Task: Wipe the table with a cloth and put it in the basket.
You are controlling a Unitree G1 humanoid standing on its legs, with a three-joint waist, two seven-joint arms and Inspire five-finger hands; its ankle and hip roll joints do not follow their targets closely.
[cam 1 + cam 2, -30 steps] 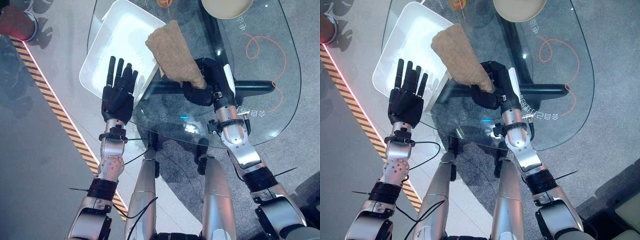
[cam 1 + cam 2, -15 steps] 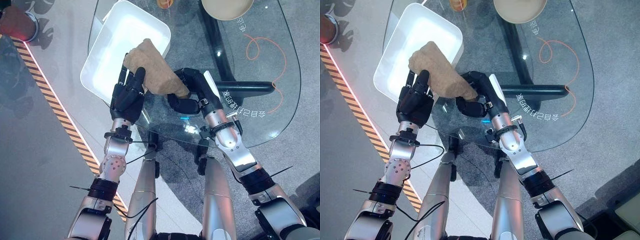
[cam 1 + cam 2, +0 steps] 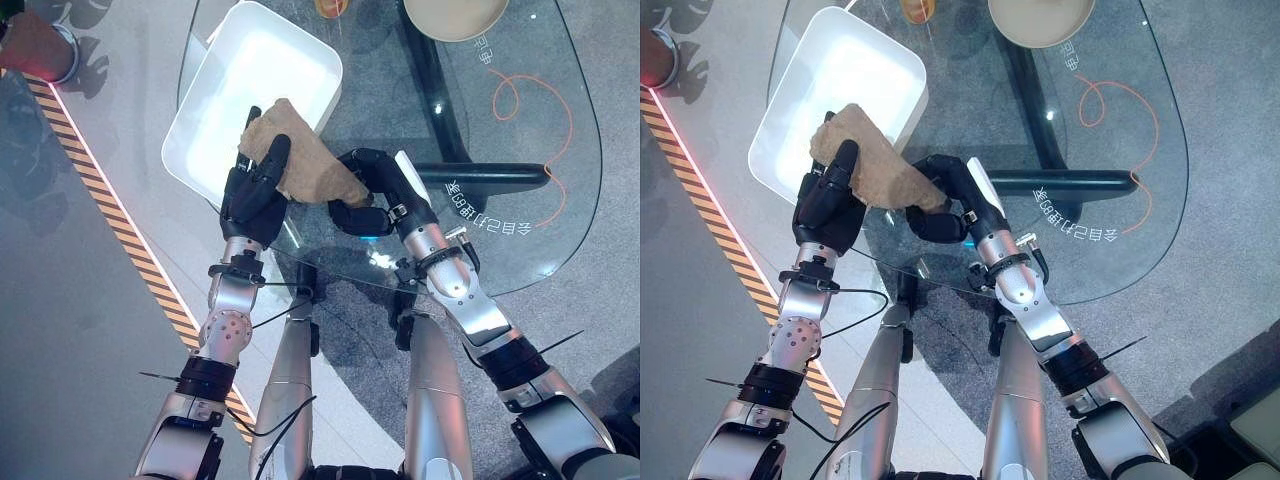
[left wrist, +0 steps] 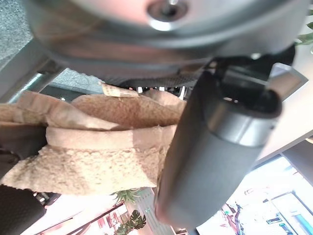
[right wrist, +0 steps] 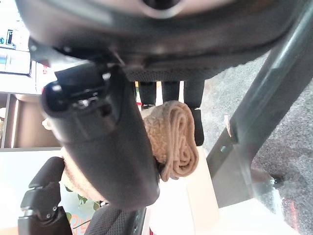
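A tan cloth (image 3: 305,165) hangs bunched above the near left edge of the glass table (image 3: 520,160), just in front of the white basket (image 3: 215,100). My right hand (image 3: 368,198) is shut on the cloth's right end; in the right wrist view a roll of cloth (image 5: 176,139) sits between thumb and fingers. My left hand (image 3: 252,195) is still open around the cloth's left end, with the thumb lying over the front and the fingers behind it. The left wrist view shows the cloth (image 4: 98,147) between the open thumb (image 4: 210,147) and fingers. The basket's inside looks bare.
A beige bowl (image 3: 455,15) and a small orange object (image 3: 328,6) stand at the table's far side. An orange looped line (image 3: 520,95) marks the glass on the right. Striped tape (image 3: 110,210) runs along the floor to the left.
My right hand carried the cloth leftward, toward the basket's near corner. My left hand rose from beside the basket and brought its open thumb over the cloth.
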